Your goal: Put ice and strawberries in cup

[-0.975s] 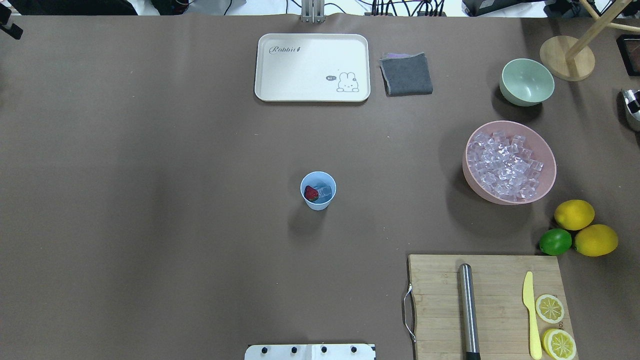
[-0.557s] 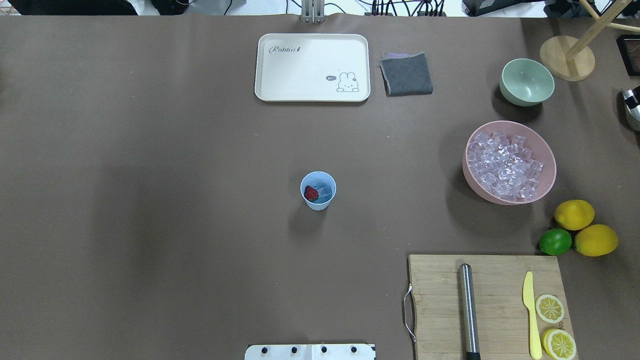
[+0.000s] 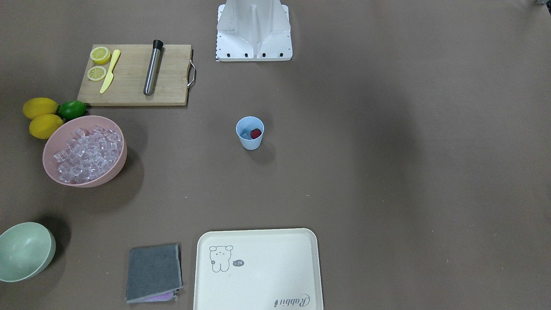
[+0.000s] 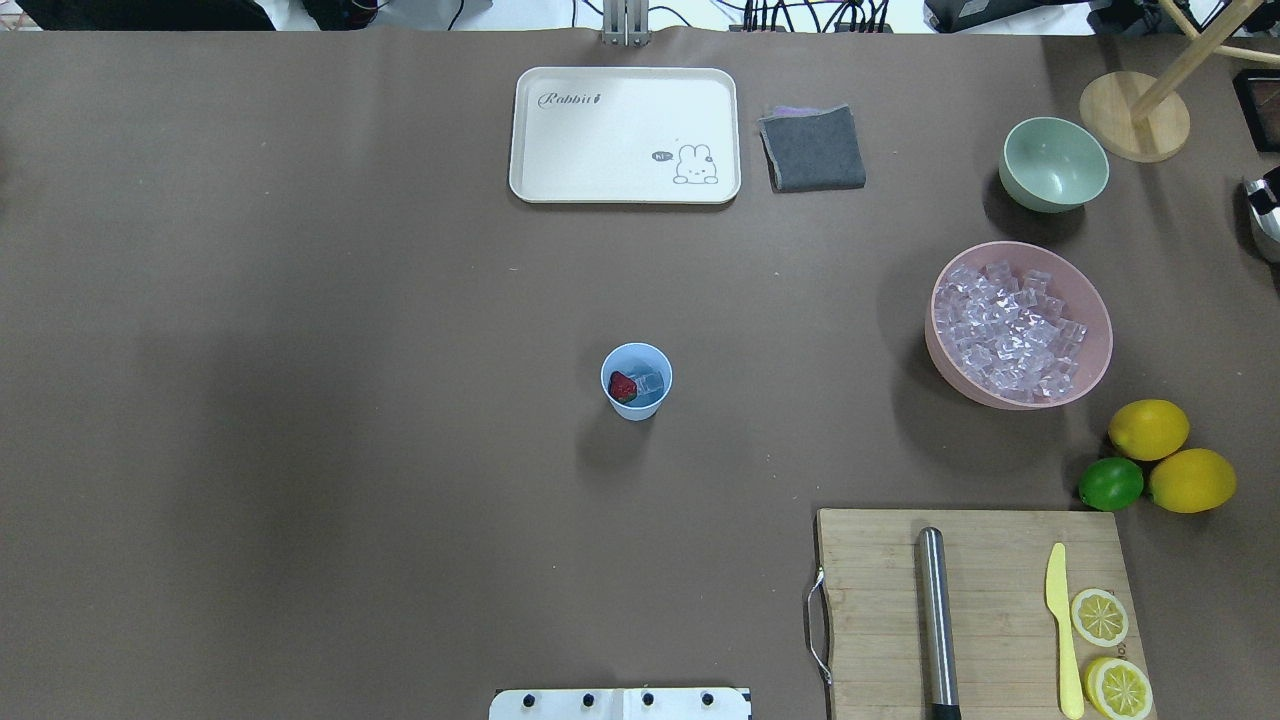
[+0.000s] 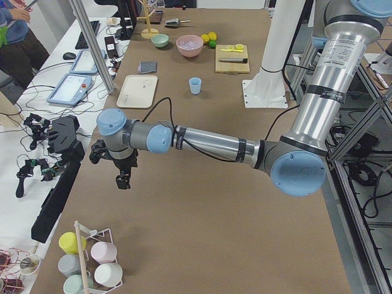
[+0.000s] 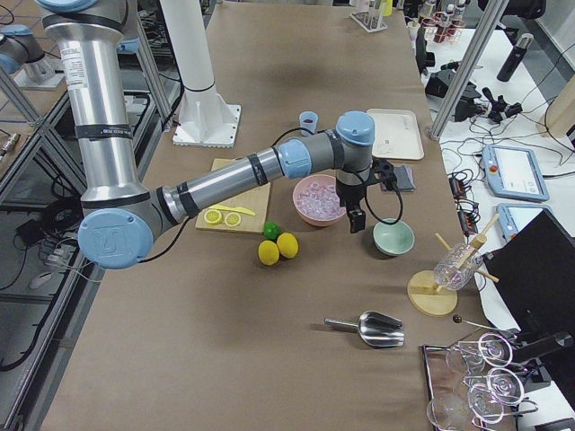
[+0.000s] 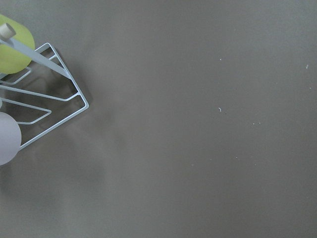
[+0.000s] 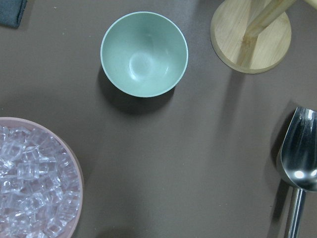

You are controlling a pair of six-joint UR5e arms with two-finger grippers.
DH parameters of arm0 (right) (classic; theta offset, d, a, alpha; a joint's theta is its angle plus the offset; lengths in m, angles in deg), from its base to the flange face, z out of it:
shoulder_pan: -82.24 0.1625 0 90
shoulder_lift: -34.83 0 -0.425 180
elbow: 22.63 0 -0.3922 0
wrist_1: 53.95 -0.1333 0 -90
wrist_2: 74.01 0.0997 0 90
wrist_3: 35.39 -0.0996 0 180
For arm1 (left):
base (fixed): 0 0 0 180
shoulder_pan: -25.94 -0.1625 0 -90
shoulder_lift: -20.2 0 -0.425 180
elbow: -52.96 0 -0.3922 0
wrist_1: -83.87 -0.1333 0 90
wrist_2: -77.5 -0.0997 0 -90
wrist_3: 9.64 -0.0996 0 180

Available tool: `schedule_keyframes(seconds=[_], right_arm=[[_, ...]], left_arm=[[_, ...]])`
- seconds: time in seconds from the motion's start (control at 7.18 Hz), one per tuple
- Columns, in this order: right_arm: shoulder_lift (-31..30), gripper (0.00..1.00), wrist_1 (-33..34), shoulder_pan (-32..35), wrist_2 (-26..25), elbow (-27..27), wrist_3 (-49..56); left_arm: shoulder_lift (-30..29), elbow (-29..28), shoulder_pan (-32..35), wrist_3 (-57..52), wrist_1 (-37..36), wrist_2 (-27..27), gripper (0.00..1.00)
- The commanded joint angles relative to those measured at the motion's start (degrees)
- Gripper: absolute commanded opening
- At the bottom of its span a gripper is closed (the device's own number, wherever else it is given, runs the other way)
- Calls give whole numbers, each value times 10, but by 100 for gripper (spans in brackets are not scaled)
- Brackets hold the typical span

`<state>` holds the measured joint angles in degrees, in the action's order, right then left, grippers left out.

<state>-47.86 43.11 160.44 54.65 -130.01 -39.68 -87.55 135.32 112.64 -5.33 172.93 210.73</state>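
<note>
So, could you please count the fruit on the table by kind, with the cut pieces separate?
Whole lemons: 2
Lime: 1
Cut lemon pieces: 2
Strawberry, inside the cup: 1
Total: 6

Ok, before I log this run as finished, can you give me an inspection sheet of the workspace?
Surface: brown table cover, no spills seen.
Job's things: cup upright mid-table, holding the strawberry and ice; more ice fills the pink bowl.
Clutter: tray, grey cloth, green bowl, two lemons, lime, cutting board with knife, lemon slices and steel rod; metal scoop.
Grippers: left gripper hangs over bare table near the cup rack; right gripper hangs by the two bowls; jaws open or shut cannot be told.
Cables: a cable loops at each wrist.
Surroundings: a person at the side bench.
</note>
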Motion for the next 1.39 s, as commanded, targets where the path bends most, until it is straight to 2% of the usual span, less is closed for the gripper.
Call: schedule_keyframes(seconds=[0.0, 1.25], right_arm=[[2, 100, 5, -9, -8, 2, 4], [2, 100, 1, -16, -25, 45, 9]], left_arm=[[3, -14, -5, 1, 1, -32, 97], [10, 4, -6, -4, 21, -36, 97]])
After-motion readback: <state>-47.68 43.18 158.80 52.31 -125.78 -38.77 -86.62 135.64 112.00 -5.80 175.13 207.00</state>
